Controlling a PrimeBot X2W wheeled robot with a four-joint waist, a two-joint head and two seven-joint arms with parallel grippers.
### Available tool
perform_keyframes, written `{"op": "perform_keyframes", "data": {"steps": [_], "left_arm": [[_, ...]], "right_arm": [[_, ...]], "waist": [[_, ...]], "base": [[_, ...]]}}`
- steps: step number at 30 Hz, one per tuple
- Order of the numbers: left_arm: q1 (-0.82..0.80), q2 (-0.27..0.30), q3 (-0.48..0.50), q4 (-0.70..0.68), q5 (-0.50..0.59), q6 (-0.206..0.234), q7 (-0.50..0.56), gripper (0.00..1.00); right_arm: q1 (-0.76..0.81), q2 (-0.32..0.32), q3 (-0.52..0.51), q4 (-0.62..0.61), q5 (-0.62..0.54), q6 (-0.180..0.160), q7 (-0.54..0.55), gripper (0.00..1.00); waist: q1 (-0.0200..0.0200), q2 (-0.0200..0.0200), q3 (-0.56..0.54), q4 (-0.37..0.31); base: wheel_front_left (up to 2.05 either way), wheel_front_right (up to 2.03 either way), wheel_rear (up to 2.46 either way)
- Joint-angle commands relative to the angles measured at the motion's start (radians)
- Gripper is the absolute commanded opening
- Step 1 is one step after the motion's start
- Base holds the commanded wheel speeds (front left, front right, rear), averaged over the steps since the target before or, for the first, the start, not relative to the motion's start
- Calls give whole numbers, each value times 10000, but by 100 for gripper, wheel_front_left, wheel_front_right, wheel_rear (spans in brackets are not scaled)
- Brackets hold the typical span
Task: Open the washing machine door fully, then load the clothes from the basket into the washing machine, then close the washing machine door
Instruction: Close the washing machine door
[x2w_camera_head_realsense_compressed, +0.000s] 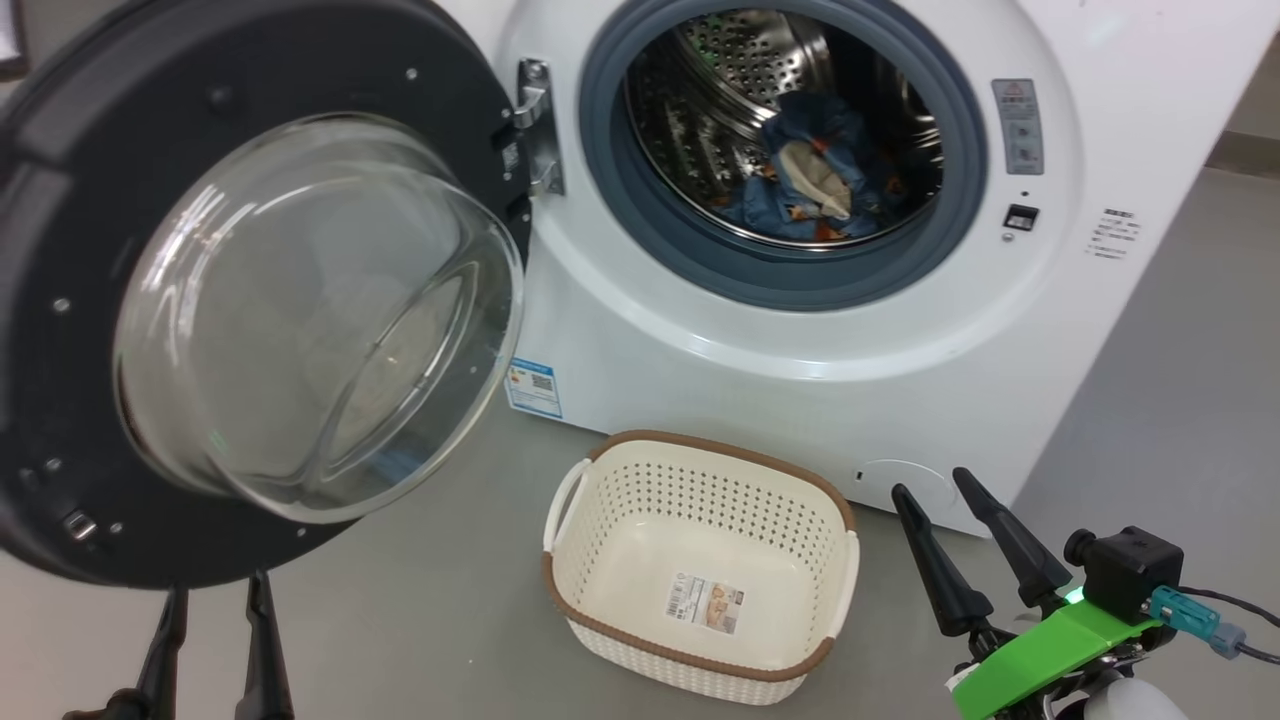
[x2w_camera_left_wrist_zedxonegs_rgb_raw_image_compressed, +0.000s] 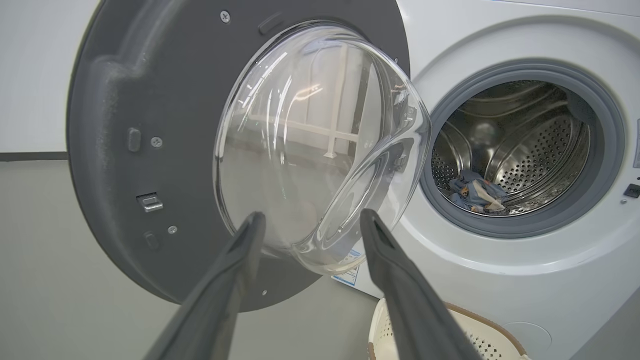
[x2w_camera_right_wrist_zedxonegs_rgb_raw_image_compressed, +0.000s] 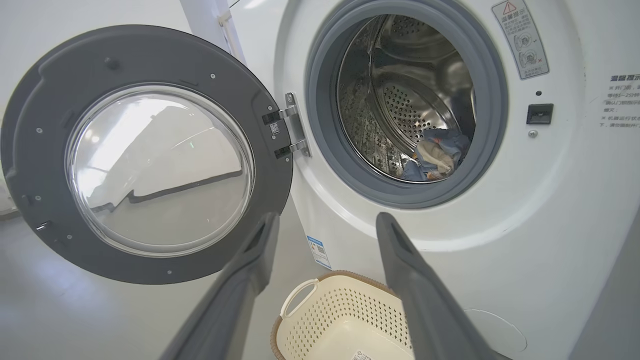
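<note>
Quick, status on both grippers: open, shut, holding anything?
Left gripper: open, holding nothing.
Right gripper: open, holding nothing.

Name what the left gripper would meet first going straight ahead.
Probably the washing machine door: the left gripper points at the lower part of its glass bowl, though depth is unclear.

Smooth grey floor (x2w_camera_head_realsense_compressed: 450, 600) meets a white wall (x2w_camera_left_wrist_zedxonegs_rgb_raw_image_compressed: 35, 75) with dark skirting (x2w_camera_left_wrist_zedxonegs_rgb_raw_image_compressed: 30, 156).
</note>
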Motion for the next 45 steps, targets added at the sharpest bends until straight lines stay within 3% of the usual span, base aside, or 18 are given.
{"op": "perform_keyframes", "data": {"steps": [1,16,45], "left_arm": [[-114,162,280,-191,36,87,-8,100],[-73,245,255,-224,-28,253,-9,100],[-89,417,186,-332,-218,462,18,100]], "right_arm": [[-30,-104,172,-238,34,16,-46,100],[28,7,193,-258,35,16,-46,100],[-9,68,221,-295,88,16,-46,100]], "waist": [[0,0,-13,211],[0,0,-83,794],[0,0,-67,1004]], "base": [[0,0,0],[0,0,0],[0,0,0]]}}
